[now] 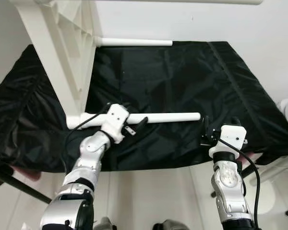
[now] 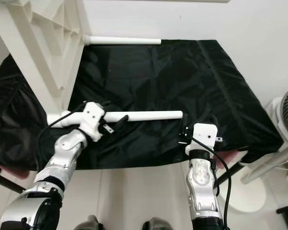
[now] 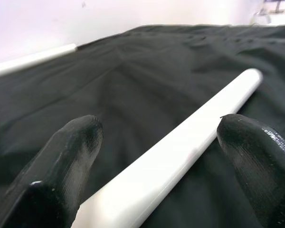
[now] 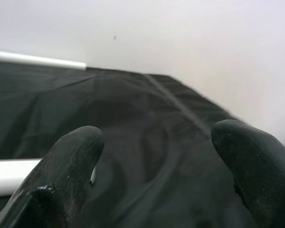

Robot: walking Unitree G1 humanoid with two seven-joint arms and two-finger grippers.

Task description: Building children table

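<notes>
Tabletop (image 1: pixel 62 62) stands on edge on black cloth (image 1: pixel 182 86), at least three white legs already fitted: far leg (image 1: pixel 134 42), near leg (image 1: pixel 168 117) and an upper one. Left gripper (image 3: pixel 156 156) spread wide astride near leg, not clamping. Right gripper (image 4: pixel 156 156) spread wide, empty, just past leg tip. Any remaining leg likely still to fit.

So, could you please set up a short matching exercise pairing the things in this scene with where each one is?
Things:
1. left hand
2. right hand
3. far white leg
4. white table frame

Places:
A. standing on edge at the robot's left
B. open, fingers straddling the near white leg
C. along the black cloth's back edge
D. open above the cloth, just past the near leg's free end

Pairs: 1-B, 2-D, 3-C, 4-A
</notes>
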